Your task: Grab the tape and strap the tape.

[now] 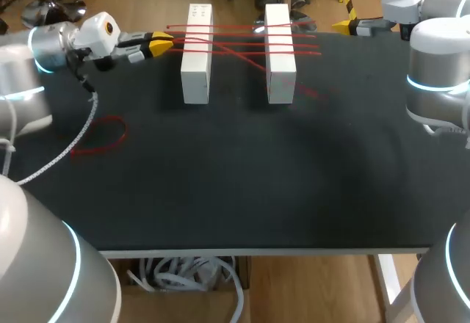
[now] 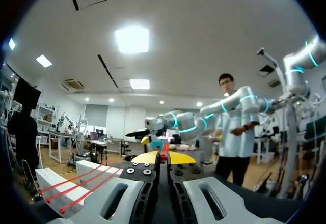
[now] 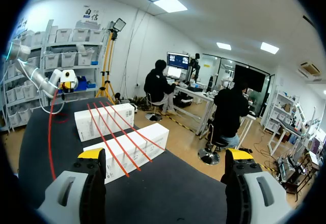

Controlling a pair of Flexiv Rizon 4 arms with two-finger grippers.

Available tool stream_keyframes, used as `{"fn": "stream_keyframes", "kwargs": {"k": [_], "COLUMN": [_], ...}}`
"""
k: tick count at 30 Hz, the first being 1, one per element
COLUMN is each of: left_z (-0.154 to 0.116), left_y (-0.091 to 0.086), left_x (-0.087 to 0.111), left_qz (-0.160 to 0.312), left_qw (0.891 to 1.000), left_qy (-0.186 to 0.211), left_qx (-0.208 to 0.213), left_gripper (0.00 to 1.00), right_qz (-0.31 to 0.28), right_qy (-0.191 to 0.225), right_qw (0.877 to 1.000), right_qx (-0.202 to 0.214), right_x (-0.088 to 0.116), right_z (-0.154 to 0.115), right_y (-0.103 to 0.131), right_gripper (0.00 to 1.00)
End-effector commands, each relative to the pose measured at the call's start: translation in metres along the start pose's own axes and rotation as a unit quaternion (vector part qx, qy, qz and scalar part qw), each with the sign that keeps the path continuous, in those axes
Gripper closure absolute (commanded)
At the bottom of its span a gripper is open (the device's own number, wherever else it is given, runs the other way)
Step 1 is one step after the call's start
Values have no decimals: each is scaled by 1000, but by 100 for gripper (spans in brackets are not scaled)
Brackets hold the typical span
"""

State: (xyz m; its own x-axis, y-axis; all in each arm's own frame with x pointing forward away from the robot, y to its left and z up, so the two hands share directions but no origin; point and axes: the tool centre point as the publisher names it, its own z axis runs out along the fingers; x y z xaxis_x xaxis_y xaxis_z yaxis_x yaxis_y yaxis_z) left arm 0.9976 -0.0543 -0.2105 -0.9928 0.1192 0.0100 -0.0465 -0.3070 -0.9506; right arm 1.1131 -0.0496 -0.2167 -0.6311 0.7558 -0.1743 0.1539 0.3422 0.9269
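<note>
"Red tape (image 1: 242,44), where is it?"
"Strung across two white blocks (image 1: 195,73) at the black desk's (image 1: 220,183) far side. A loose loop (image 1: 101,136) lies at the left."
"Jaws?"
"Left jaws pressed together near the strands' ends, right jaws spread wide."

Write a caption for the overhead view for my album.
Red tape strung across two white blocks on a black table, left gripper and right gripper flanking them.

Pictured: a robotics laboratory; a left arm (image 1: 44,48) and a right arm (image 1: 437,73), both grey industrial robot arms ringed with blue light, are seen at either side of a black-covered worktop (image 1: 235,183); two white blocks (image 1: 197,55) are stood towards its far edge, with red tape (image 1: 242,44) strung across them.
</note>
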Motion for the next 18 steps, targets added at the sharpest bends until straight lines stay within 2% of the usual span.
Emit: {"fn": "stream_keyframes", "kwargs": {"k": [1, 5, 18], "left_z": [2, 4, -3], "left_y": [6, 3, -7], "left_x": [-1, 3, 22], "left_qz": [3, 10, 8], "left_qw": [999, 998, 997], "left_qy": [-2, -14, -27], "left_qx": [45, 66, 72], "left_gripper": [100, 100, 100], "right_qz": [0, 0, 0], "right_qy": [0, 0, 0], "right_qw": [1000, 1000, 1000], "right_qx": [1, 1, 1], "right_x": [0, 0, 0], "right_z": [0, 0, 0], "right_y": [0, 0, 0], "right_gripper": [0, 0, 0]}}
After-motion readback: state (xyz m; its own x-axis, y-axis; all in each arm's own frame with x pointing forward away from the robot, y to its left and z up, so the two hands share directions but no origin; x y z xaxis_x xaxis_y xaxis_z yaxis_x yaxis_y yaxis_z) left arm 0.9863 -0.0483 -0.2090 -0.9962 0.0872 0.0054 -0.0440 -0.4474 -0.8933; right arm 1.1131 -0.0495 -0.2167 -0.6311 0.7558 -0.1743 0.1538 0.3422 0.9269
